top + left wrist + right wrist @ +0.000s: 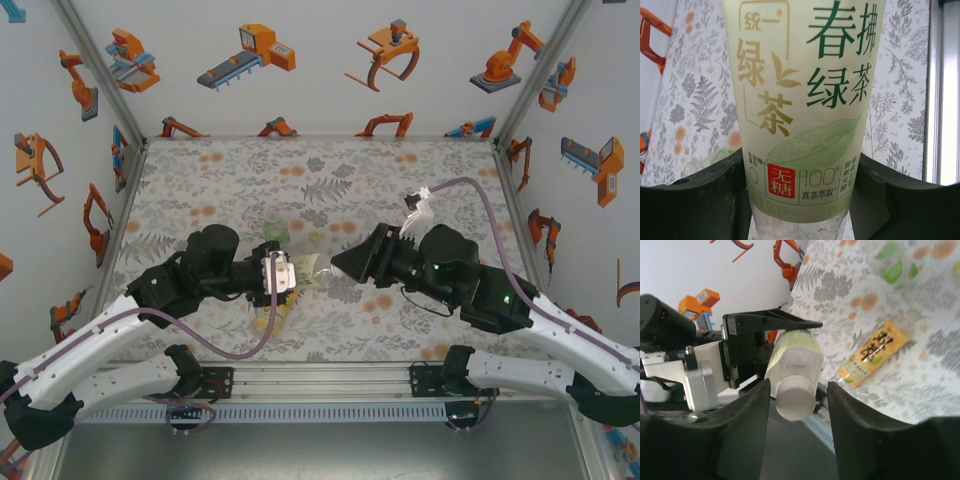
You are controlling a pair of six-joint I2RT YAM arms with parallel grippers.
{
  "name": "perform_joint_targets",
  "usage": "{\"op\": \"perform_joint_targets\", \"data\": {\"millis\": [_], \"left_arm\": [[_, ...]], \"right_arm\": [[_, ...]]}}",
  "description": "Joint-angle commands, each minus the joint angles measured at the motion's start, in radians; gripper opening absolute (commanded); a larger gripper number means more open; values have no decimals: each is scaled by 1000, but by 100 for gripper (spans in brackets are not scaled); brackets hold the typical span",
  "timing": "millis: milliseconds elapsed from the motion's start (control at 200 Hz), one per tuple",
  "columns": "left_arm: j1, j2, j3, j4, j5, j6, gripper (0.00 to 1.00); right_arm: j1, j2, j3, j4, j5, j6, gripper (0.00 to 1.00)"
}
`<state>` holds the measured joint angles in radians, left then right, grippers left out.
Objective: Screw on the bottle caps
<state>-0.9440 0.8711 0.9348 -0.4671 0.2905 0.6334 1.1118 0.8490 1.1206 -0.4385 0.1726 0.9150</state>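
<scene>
My left gripper (276,274) (800,200) is shut on the clear bottle (300,270) (805,100) with the pale yellow-green label, holding it sideways above the table, neck toward the right arm. A white bottle cap (795,397) sits on that bottle's neck (796,357). My right gripper (338,264) (799,388) stands open around the cap; its left finger lies close to the cap and a gap shows on the other side. The amber bottle (268,318) (875,352) with the yellow label lies flat on the table. Further back is the short green-tinted bottle (275,232) (892,262).
The flower-patterned table (330,180) is walled on three sides by white panels with orange robot pictures. A metal rail (320,375) runs along the near edge between the arm bases. A purple cable (480,195) loops above the right arm.
</scene>
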Motion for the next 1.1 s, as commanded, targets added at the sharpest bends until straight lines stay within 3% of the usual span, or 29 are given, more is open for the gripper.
{"op": "perform_joint_targets", "data": {"millis": [0,265,451,656,906,1092], "left_arm": [[-6,-12,13,19,78,17,0],[-6,-13,31,-50,123,17,0],[-5,-19,39,-62,137,14,0],[-6,-32,32,-67,151,14,0],[-6,-39,32,-74,160,15,0],[-6,-41,30,-77,156,20,0]], "right_arm": [[-5,-26,19,79,-68,-359,52],[-4,-26,102,-5,-387,-970,52],[-4,-10,126,-113,-536,-1296,54],[-4,36,149,-151,-562,-1340,52],[-3,45,126,-123,-565,-1310,39],[-4,40,108,-106,-534,-1290,45]]}}
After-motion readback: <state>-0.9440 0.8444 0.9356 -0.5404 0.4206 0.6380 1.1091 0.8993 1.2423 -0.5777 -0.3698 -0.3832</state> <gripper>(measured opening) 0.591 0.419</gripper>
